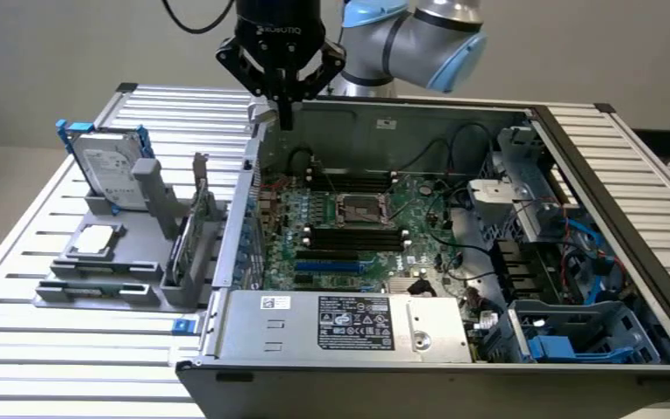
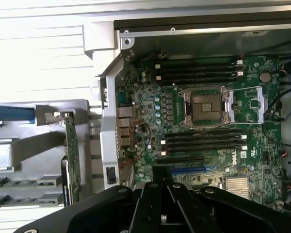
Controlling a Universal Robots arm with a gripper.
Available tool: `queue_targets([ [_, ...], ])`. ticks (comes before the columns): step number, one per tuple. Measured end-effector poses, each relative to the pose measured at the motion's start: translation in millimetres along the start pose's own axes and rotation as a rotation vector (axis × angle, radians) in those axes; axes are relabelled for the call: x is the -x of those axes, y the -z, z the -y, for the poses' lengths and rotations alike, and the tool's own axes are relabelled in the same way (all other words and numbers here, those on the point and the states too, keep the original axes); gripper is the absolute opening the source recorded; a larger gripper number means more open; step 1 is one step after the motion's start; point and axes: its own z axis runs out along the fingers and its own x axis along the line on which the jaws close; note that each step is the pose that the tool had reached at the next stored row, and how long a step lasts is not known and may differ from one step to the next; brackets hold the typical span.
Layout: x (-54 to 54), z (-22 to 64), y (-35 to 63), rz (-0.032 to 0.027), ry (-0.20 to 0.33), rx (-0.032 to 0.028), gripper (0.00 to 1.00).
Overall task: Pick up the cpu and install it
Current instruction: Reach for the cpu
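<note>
Risk: black robot gripper point(image 1: 283, 112), fingers pressed together and empty, hangs above open grey metal computer case wall point(image 1: 238, 231). Small flat silver-grey cpu point(image 1: 97, 237) lies well apart on grey plastic tray point(image 1: 102, 295). Fingers this tight could strike the chip rather than straddle it.

1. The exterior view stands high off the table's point(image 1: 32, 367) near edge. It looks down and across the open computer case point(image 1: 428, 118) from a moderate distance, with the grey holder point(image 1: 114, 262) at the exterior view's left.
2. The wrist view rides above the gripper point(image 1: 286, 120), over the case's far corner at the exterior view's left. It faces down and sits closer in.
3. Both views share the motherboard point(image 1: 347, 253), its socket point(image 1: 358, 209) and the holder's side nearest the case.
</note>
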Motion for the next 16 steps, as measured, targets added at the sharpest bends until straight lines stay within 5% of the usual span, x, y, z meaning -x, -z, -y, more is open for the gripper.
queue_targets([
  [16,-73.5,-7.4,-7.0,0.0011,0.001,-0.0324,0.11],
])
